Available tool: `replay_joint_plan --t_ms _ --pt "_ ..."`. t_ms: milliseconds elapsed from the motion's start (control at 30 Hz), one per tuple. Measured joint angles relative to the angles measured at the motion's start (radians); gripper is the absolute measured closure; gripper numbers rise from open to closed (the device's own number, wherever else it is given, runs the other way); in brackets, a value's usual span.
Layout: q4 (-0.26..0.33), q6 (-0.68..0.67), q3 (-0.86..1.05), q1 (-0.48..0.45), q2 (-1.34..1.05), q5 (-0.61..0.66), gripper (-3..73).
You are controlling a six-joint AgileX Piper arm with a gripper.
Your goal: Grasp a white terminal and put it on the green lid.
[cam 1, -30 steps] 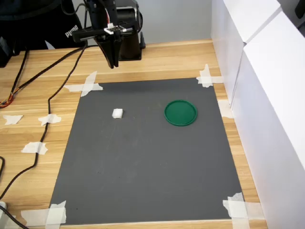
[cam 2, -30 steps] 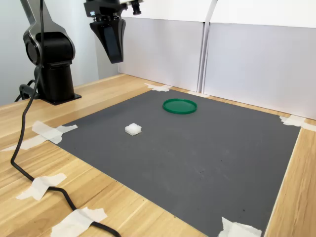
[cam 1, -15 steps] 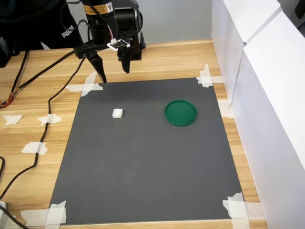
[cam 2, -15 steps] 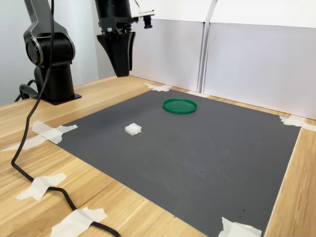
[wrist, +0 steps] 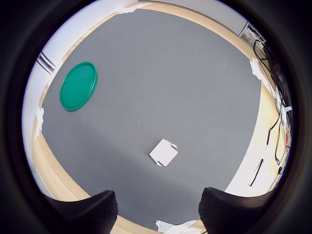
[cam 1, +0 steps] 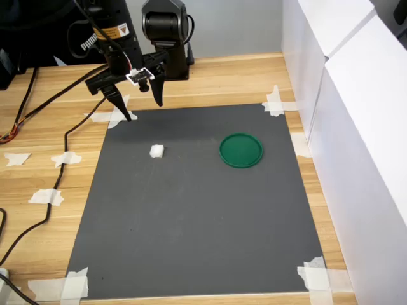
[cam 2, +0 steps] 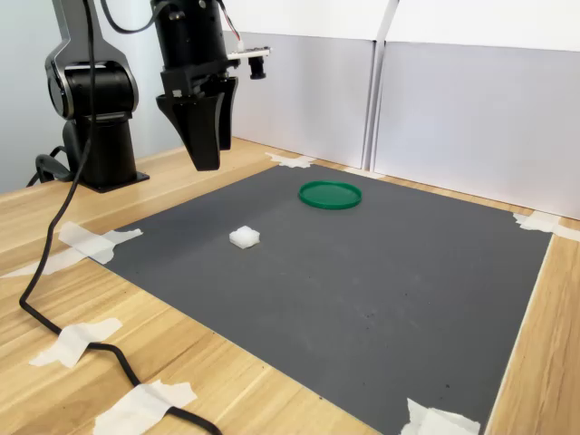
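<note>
The gripper (cam 1: 144, 109) hangs spread and empty above the mat's (cam 1: 197, 229) edge, near the terminal (cam 1: 156, 151), well apart from the lid (cam 1: 241, 150).

The arm (cam 1: 117, 32) runs off the first exterior view's top edge. In the wrist view, only two dark fingertips (wrist: 83, 212) show (dark vignette hides the corners).

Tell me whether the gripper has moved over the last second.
Yes. In the first exterior view the gripper has dropped from above the wood toward the gray mat's far edge, nearer the white terminal, and its jaws have opened.
</note>
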Motion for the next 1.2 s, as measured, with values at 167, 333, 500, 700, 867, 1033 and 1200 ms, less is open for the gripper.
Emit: replay_joint_plan --t_ms 167,333,500,700,867,1033,1200 --pt "-0.005 -0.019 0.000 0.000 0.057 -0.034 -2.0" --pt "-0.011 -0.023 0.000 0.000 0.097 -0.084 -2.0" --pt "-0.045 -0.034 -0.001 0.040 0.116 -0.106 -1.3" --pt "-0.068 0.009 -0.001 0.086 0.120 -0.131 -0.6" --pt "-0.074 0.014 -0.002 0.086 0.163 -0.135 -0.5" --pt "-0.075 0.005 -0.002 0.086 0.208 -0.170 -0.6" --pt "-0.075 0.001 -0.002 0.086 0.246 -0.193 -0.5"
